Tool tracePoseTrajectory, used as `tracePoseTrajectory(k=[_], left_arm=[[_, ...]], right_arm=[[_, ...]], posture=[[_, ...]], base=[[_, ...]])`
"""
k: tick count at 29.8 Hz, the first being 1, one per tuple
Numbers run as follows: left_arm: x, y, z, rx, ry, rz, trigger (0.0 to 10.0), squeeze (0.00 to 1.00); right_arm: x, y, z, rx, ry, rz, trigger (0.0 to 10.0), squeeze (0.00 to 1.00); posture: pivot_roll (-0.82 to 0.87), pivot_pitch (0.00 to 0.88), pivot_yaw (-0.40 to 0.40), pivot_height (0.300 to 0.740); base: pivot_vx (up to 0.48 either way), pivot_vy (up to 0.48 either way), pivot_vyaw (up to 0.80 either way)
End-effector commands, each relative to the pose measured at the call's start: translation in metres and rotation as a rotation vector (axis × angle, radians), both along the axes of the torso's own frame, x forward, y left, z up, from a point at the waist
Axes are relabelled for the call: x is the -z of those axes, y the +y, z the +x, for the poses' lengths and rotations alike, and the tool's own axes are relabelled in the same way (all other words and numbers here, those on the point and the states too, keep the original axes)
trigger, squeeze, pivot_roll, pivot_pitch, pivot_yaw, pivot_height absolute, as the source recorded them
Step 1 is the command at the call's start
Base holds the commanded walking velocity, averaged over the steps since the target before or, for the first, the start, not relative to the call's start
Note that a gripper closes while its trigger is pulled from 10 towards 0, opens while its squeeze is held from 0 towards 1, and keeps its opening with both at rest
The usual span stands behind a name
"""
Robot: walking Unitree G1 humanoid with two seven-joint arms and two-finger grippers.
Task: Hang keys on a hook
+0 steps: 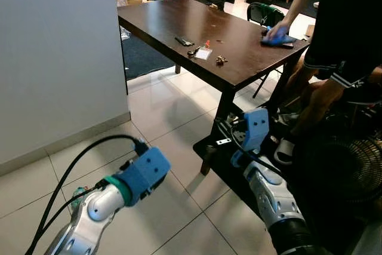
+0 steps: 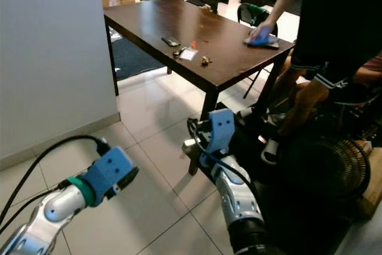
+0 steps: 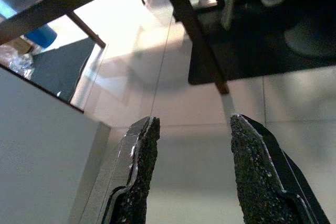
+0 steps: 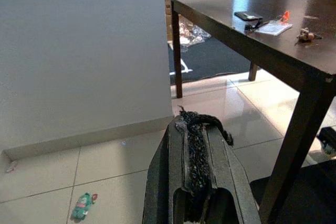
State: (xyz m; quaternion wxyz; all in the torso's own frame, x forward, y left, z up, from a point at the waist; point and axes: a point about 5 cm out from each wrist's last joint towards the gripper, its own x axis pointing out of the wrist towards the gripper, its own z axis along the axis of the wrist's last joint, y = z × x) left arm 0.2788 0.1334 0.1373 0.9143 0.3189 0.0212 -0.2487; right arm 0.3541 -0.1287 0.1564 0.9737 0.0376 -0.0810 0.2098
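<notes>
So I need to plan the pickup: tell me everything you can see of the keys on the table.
The keys are a small brownish-metal bunch lying flat near the front edge of the dark wooden table. They lie apart from the white card with the red tag and the black fob beside it. Neither gripper touches them. Finer detail is too small to tell.

Readable text: none can be made out in any view.
White card (image 1: 203, 54) on the dark table (image 1: 167, 19), well ahead of the jaws: too small to read.
Green bottle (image 4: 82, 205) on the floor: label illegible.
</notes>
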Motion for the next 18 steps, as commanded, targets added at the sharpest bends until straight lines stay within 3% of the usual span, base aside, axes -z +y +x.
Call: tracePoseTrajectory(k=[1, 8, 18], left_arm=[[0.007, -0.002, -0.004, 0.021, 0.033, 0.027, 10.0, 0.0], [0.011, 0.0, 0.001, 0.031, 0.039, 0.064, 10.0, 0.0], [0.002, -0.003, 0.013, 0.004, 0.011, 0.011, 10.0, 0.0]], right_arm=[[0.01, 0.003, -0.002, 0.0, 0.014, -0.036, 10.0, 0.0], [0.011, 0.004, -0.002, 0.0, 0.008, -0.04, 10.0, 0.0], [0.01, -0.001, 0.002, 0.026, 0.008, -0.01, 10.0, 0.0]], posture=[[0.09, 0.026, 0.033, 0.74], [0.09, 0.017, 0.041, 0.74], [0.07, 0.005, 0.047, 0.74]], base=[[0.0, 0.0, 0.0], [0.0, 0.0, 0.0], [0.0, 0.0, 0.0]])
